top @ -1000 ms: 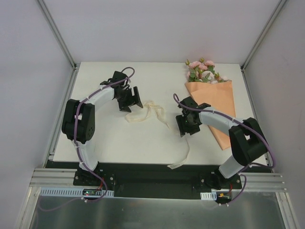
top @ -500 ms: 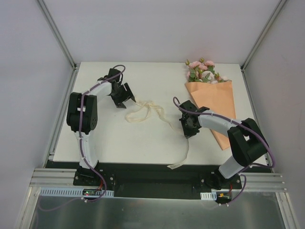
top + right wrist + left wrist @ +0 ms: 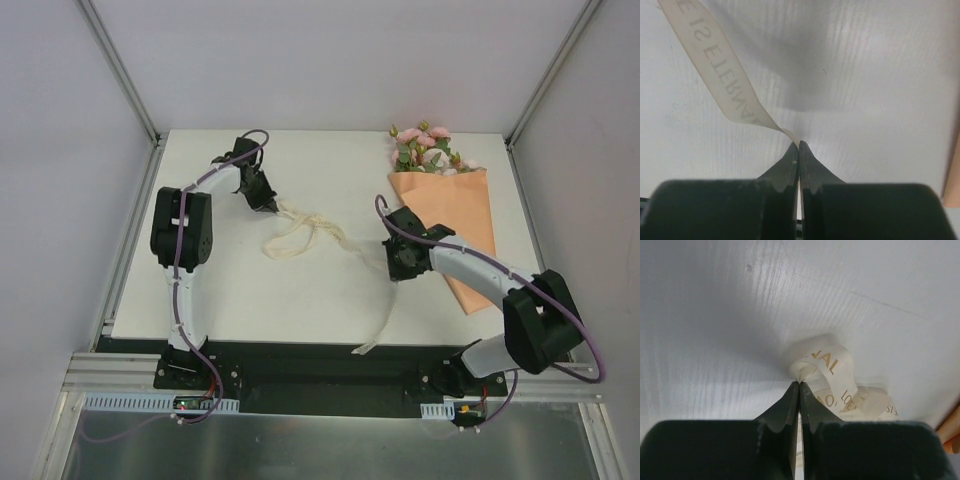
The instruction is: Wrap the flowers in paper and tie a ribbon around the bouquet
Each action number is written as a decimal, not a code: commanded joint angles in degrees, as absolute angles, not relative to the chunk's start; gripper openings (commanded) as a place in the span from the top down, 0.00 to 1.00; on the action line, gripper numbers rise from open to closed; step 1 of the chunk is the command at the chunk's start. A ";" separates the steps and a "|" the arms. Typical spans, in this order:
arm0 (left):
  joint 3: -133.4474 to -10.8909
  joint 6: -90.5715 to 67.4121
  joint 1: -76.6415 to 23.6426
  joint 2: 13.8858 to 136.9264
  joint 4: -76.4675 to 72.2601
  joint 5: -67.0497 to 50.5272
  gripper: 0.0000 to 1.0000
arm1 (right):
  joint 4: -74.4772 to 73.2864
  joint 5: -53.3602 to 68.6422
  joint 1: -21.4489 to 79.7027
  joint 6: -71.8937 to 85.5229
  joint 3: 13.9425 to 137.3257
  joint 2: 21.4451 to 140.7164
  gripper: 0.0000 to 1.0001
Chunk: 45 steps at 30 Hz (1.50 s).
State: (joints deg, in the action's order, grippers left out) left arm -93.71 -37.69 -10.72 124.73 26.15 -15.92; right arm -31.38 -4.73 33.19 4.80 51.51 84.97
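The bouquet lies at the back right: pink flowers stick out of the peach-orange paper cone. A cream ribbon with gold lettering trails across the table's middle toward the front edge. My left gripper is shut on the ribbon's bunched left end, pinching it at the fingertips. My right gripper is shut on the ribbon strip beside the paper cone, the strip twisting out of its tips.
White table with enclosure walls on three sides. A black rail runs along the near edge by the arm bases. The ribbon's free tail reaches the front edge.
Both grippers went from open to shut on the ribbon. The left arm swung back and left to the ribbon's left end; the right gripper settled onto the strip near the cone.
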 commanded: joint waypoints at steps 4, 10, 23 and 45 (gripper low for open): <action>-89.48 -32.53 -5.81 99.44 28.74 -9.60 1.00 | -40.33 -18.70 28.85 9.67 56.51 71.38 0.99; -83.86 -29.88 2.10 78.07 33.56 -4.05 1.00 | -46.48 -23.20 19.71 10.20 59.59 58.99 0.99; -74.63 -33.47 18.70 63.63 36.56 -4.72 1.00 | -53.61 -21.80 14.77 8.70 59.60 50.88 0.99; -70.22 -37.97 28.12 74.71 35.86 -5.54 0.90 | -42.45 -7.21 2.20 8.70 55.55 70.48 0.99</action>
State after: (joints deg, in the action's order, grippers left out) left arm -68.12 -38.17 26.72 74.19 36.34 -6.90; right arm -44.07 -8.73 3.46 8.88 54.63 69.71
